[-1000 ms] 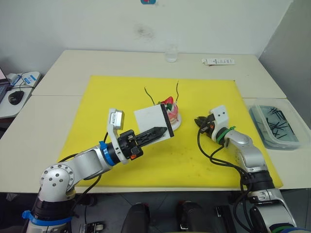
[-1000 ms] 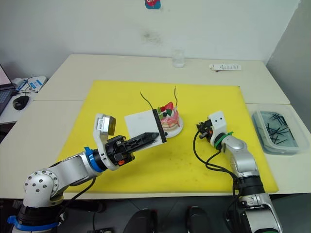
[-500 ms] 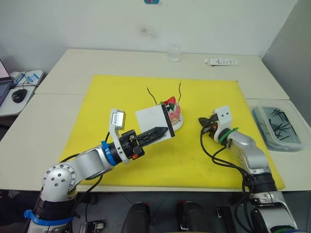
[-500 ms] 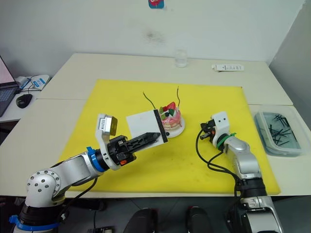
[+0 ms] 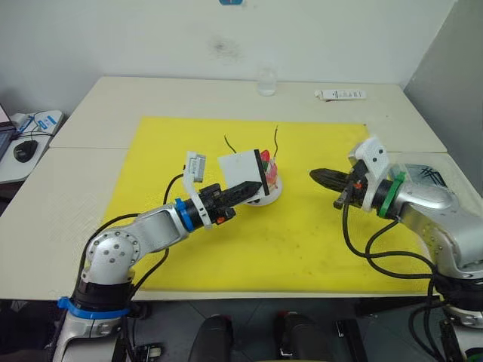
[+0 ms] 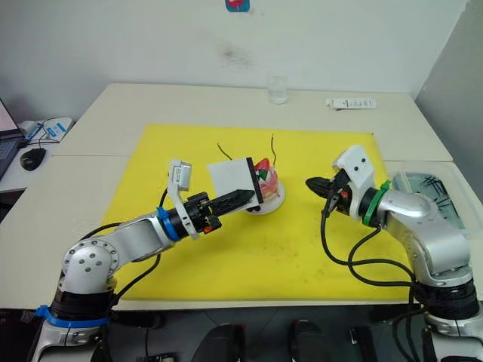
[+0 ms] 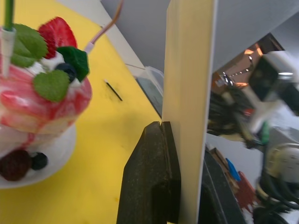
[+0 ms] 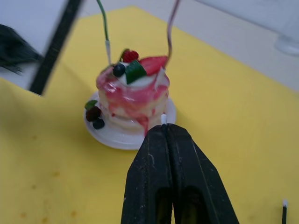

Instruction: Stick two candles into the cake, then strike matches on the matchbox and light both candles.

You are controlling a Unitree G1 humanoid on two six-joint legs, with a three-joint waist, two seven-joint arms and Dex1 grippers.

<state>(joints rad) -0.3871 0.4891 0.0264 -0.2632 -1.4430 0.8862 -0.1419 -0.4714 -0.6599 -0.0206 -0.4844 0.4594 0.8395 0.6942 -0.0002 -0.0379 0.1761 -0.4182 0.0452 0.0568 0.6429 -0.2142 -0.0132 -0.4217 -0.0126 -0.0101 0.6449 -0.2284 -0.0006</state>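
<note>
In the left eye view, the flat white rectangular matchbox with a black strip (image 5: 247,167) is held upright just beside the small round pink layered cake on its white plate (image 5: 269,179) by the left end effector (image 5: 243,190), its arm reaching forward low over the yellow mat (image 5: 302,241) on the worktop. In the left wrist view, the black fingers (image 7: 154,177) are seen clamped on the box edge. In the right wrist view, the right end effector (image 8: 164,128) is closed on a short match with a pale tip (image 8: 163,119), aimed at the cake with both thin wavy candles (image 8: 103,23) already standing in it; the match is best drawn firmly along the strip, away from the cake.
</note>
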